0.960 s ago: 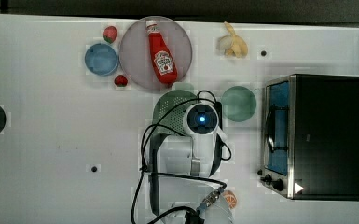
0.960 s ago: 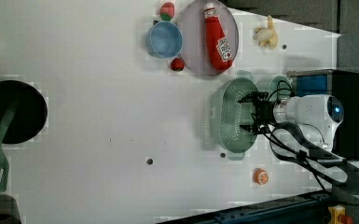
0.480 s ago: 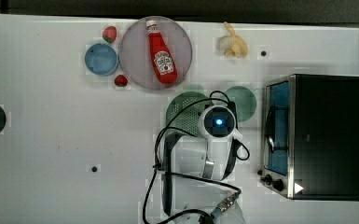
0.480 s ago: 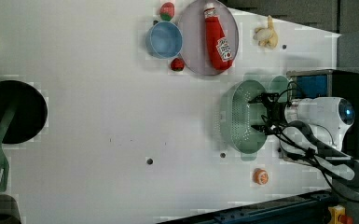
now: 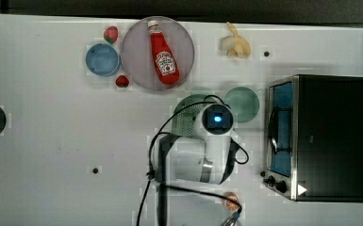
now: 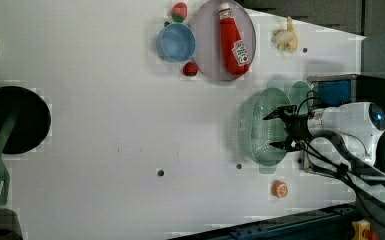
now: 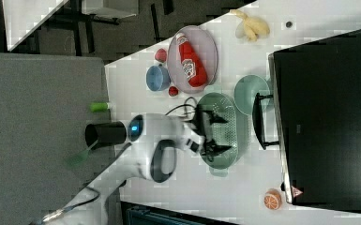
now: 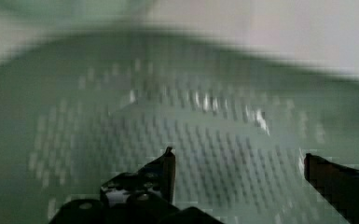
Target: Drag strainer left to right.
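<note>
The strainer [image 6: 258,131], a large pale mint-green oval colander, rests on the white table. The arm covers part of the strainer [image 5: 186,116] in the top view. My gripper [image 6: 271,132] is open, and both black fingertips reach down inside the bowl of the strainer [image 7: 223,115]. In the wrist view the gripper [image 8: 238,158] hangs spread over the holed base of the strainer [image 8: 191,116], with nothing held between the fingers [image 8: 168,163]. The strainer's rim lies close beside a smaller round teal bowl [image 5: 241,104].
A black toaster oven [image 5: 318,136] stands at the top view's right, just past the teal bowl. A plate [image 5: 136,61] holding a ketchup bottle [image 5: 162,55], a blue bowl [image 5: 103,60], strawberries and a banana [image 5: 235,44] lie along the far edge. A small orange object [image 5: 231,200] sits near the arm's base.
The arm and the strainer have slid toward the top view's right, closer to the teal bowl and oven. Over the last half second they have moved a little.
</note>
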`<state>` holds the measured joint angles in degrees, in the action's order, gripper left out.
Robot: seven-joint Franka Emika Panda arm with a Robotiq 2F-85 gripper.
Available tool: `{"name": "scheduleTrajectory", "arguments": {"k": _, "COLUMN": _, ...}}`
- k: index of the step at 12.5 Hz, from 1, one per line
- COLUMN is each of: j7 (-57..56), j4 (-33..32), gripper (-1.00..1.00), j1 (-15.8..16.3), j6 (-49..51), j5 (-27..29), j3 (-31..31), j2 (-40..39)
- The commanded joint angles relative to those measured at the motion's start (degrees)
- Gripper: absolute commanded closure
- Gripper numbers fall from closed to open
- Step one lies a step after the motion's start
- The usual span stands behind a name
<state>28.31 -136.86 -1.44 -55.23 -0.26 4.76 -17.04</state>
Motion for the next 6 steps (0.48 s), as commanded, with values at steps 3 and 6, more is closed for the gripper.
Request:
{"name": "scheduleTrajectory", "arguments": {"k": 3, "j7": -15.6, "j4": 1.5, "gripper": -1.0, "j1": 2.7, "j6": 7.2, "j5": -0.4, "j3": -6.0, "j2": 18.5}}
{"name": "scheduleTrajectory", "arguments": {"k": 6, "j7": -25.4, "j4": 1.5, "gripper": -1.0, "j1": 2.6, "j6": 14.0, "j5": -0.4, "j3": -6.5, "j2": 28.7}}
